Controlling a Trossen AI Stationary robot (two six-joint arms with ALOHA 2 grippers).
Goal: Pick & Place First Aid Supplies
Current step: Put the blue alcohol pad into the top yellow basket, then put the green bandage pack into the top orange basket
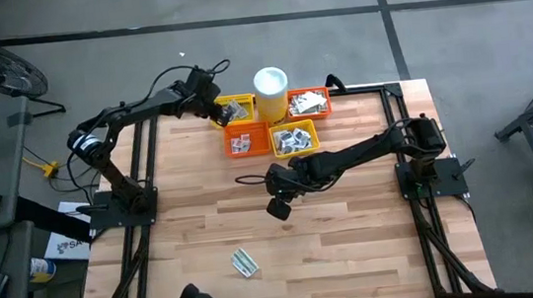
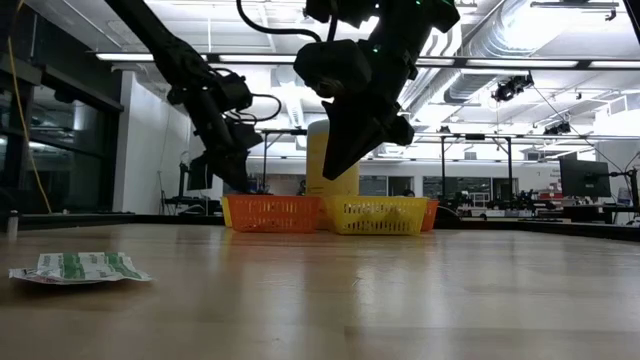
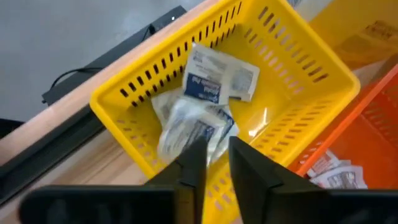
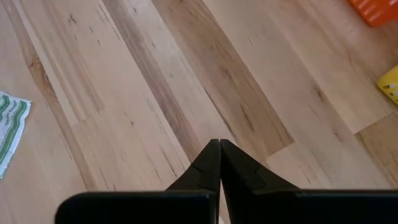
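Nearest the camera in the high view, low in the frame and a little left of centre, a green-and-white packet (image 1: 246, 262) lay flat on the wooden tabletop (image 1: 355, 239), well apart from everything else; in the low view it sat at the left edge. Farther up, near the middle of the frame, the right gripper (image 1: 279, 208) hung above bare wood with its fingers (image 4: 217, 163) pressed together and nothing between them. Beyond it, along the upper edge of the tabletop, four small baskets stood clustered with a yellow cylindrical container with a white lid among them: an orange basket (image 1: 247, 138) and a yellow basket (image 1: 294, 139) in front, another yellow basket (image 1: 235, 108) and another orange one (image 1: 308, 103) behind. All held small white and grey sachets (image 3: 205, 102). The left gripper (image 3: 213, 163) hovered over the rear yellow basket, its fingers slightly apart just above the sachets piled inside, gripping none of them.
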